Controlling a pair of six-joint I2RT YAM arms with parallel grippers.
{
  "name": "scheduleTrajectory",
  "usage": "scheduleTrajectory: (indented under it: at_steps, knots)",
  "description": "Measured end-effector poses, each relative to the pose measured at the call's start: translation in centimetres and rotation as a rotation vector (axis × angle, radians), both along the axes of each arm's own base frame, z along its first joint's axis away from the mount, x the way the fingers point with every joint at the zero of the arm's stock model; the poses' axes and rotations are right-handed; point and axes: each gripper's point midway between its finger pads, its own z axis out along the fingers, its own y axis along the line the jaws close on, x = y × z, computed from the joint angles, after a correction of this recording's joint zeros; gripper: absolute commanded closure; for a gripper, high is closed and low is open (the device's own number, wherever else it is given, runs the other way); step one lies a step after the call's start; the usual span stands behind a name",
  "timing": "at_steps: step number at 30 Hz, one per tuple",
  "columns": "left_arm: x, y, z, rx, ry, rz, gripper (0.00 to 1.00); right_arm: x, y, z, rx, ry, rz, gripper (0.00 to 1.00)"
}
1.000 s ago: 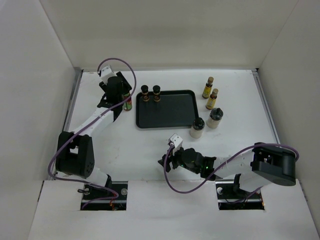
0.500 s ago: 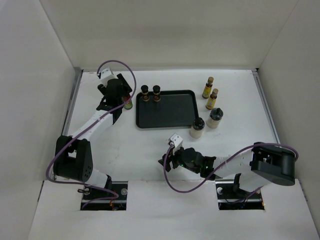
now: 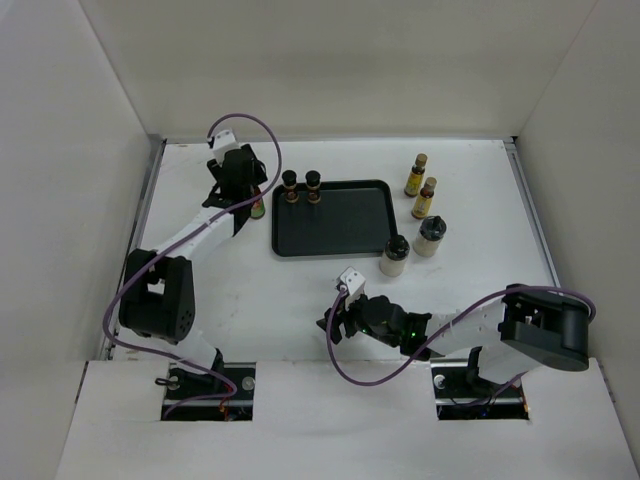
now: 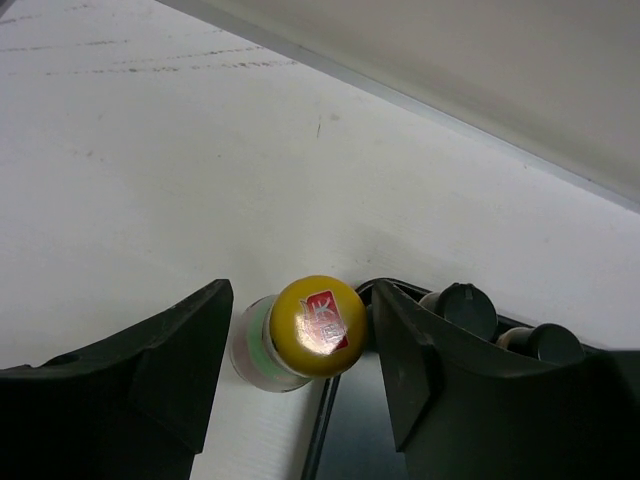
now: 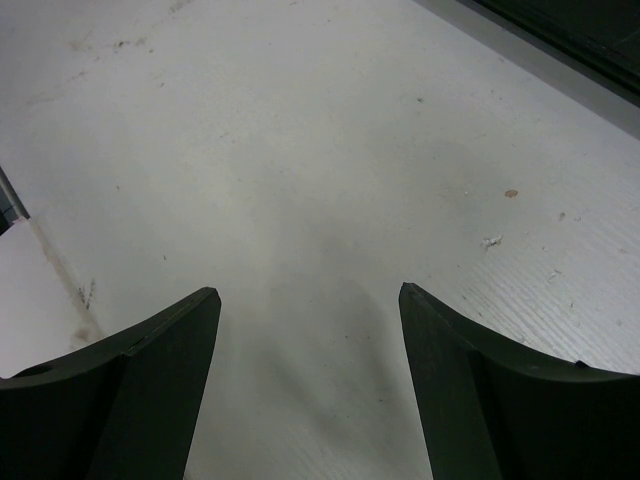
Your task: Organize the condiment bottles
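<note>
Left of the black tray (image 3: 340,228): yellow-capped bottle (image 4: 310,330), green label (image 4: 260,335); cap sticker (image 4: 322,322) unreadable.
Left gripper (image 4: 300,300): placed around it; grip cannot be told.
Right gripper (image 5: 308,292): spread, nothing held.

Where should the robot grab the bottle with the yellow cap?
Probably its round body just under the yellow cap, coming from above. The bottle stands upright, and the left gripper has a finger at each side there.

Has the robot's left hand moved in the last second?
Yes. The left hand has shifted slightly right and toward the back wall, nearer the black tray's far-left corner.
</note>
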Motion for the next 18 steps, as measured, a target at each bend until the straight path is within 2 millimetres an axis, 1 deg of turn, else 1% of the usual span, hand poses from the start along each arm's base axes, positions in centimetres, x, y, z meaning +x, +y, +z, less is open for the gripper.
scheduleTrajectory:
  at_steps: [2, 4, 7, 9, 12, 14, 16, 18]
  knots:
    - [0.2, 0.0, -0.4, 0.009, 0.011, -0.002, 0.52, 0.0, 0.0, 0.0, 0.001, 0.000, 0.000, 0.21]
    - [0.2, 0.0, -0.6, 0.017, 0.018, -0.002, 0.61, 0.0, 0.0, 0.0, 0.001, 0.000, 0.000, 0.21]
    - [0.2, 0.2, -0.6, 0.046, 0.022, 0.001, 0.73, 0.0, 0.0, 0.0, 0.000, 0.000, 0.000, 0.21]
    - [0.1, 0.4, -0.5, 0.065, 0.022, 0.006, 0.79, 0.0, 0.0, 0.0, 0.001, 0.000, 0.000, 0.21]
    - [-0.1, 0.4, -0.3, 0.089, 0.024, 0.016, 0.82, 0.0, 0.0, 0.0, 0.000, 0.000, 0.000, 0.21]
    - [-0.6, 0.2, -0.1, 0.115, 0.034, 0.016, 0.82, 0.0, 0.0, 0.0, 0.001, 0.000, 0.000, 0.21]
    - [-1.8, -0.2, 0.3, 0.147, 0.046, 0.005, 0.83, 0.0, 0.0, 0.0, 0.001, 0.000, 0.000, 0.21]
    - [-3.2, -0.7, 1.5, 0.174, 0.039, -0.012, 0.83, 0.0, 0.0, 0.0, 0.001, 0.000, 0.000, 0.21]
